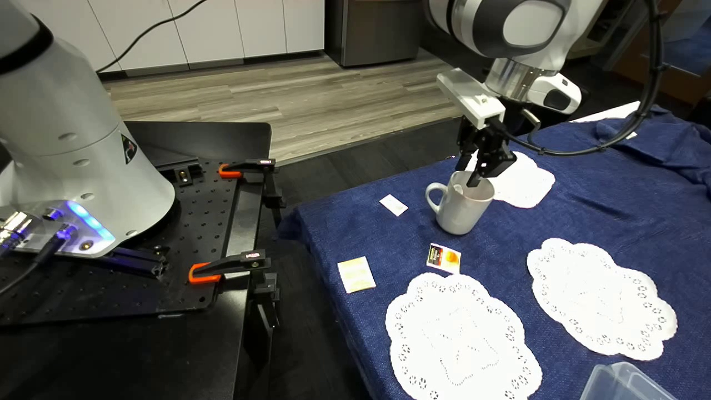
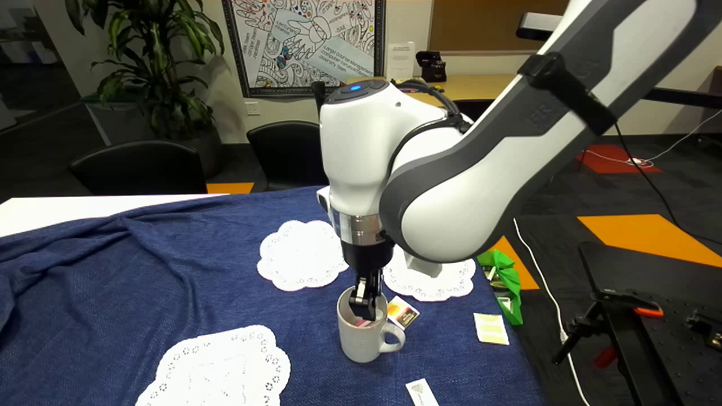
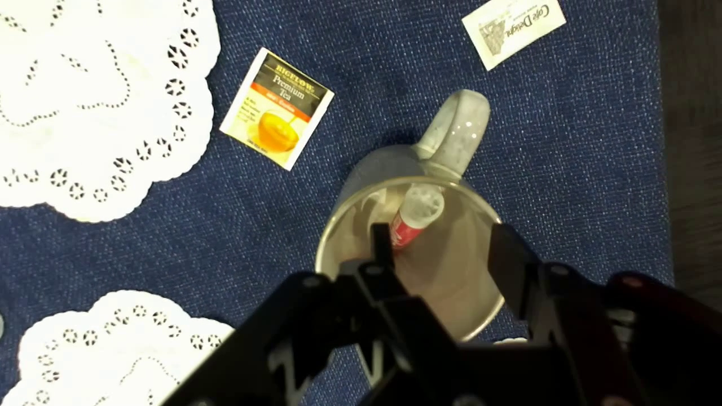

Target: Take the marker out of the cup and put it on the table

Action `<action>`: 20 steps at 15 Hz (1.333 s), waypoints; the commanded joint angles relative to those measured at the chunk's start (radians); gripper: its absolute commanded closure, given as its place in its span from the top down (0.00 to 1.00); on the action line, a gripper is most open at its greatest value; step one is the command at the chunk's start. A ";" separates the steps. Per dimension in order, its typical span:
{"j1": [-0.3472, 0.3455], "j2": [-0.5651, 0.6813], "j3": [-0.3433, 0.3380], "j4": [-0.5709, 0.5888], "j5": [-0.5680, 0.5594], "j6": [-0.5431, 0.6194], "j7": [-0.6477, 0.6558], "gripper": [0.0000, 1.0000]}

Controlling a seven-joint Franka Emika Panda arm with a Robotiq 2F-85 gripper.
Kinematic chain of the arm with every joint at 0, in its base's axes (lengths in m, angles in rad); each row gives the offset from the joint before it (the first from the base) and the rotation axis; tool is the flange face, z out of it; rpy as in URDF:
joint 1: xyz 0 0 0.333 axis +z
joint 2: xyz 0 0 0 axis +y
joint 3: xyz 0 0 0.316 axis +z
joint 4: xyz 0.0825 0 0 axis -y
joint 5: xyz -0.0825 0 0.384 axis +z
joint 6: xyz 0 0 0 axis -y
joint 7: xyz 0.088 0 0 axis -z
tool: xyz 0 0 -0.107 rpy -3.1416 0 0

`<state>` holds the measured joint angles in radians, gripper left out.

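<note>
The white cup (image 1: 461,214) stands upright on the navy-blue cloth of the table (image 1: 605,200); it also shows in an exterior view (image 2: 360,343) and the wrist view (image 3: 378,164). The marker (image 3: 407,224), red with a whitish end, leans inside the cup near the handle side in the wrist view. Only a bit of its red shows in an exterior view (image 2: 364,323). My gripper (image 3: 440,231) is open, its fingertips over the cup's mouth. The left finger overlaps the marker's lower part in the wrist view; the right finger overlaps the rim. Contact cannot be told.
A tea packet (image 3: 276,110) and a narrow white packet (image 3: 513,31) lie near the cup. A yellow packet (image 1: 356,274) lies by the table edge. White lace doilies (image 1: 461,344) lie around. A clear plastic container (image 1: 625,383) shows at the frame's lower edge.
</note>
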<state>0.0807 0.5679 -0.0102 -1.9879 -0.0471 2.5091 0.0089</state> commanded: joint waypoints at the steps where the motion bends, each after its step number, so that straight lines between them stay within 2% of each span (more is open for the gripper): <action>1: 0.009 0.036 -0.006 0.057 -0.015 -0.058 0.037 0.49; 17: -0.005 0.134 -0.007 0.157 -0.001 -0.145 0.028 0.47; 18: -0.006 0.138 -0.006 0.164 0.000 -0.155 0.029 0.40; 19: -0.006 0.141 -0.006 0.170 0.001 -0.163 0.029 0.24; 20: -0.007 0.144 -0.005 0.177 0.002 -0.171 0.028 0.20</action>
<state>0.0779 0.6947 -0.0186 -1.8522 -0.0466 2.3965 0.0092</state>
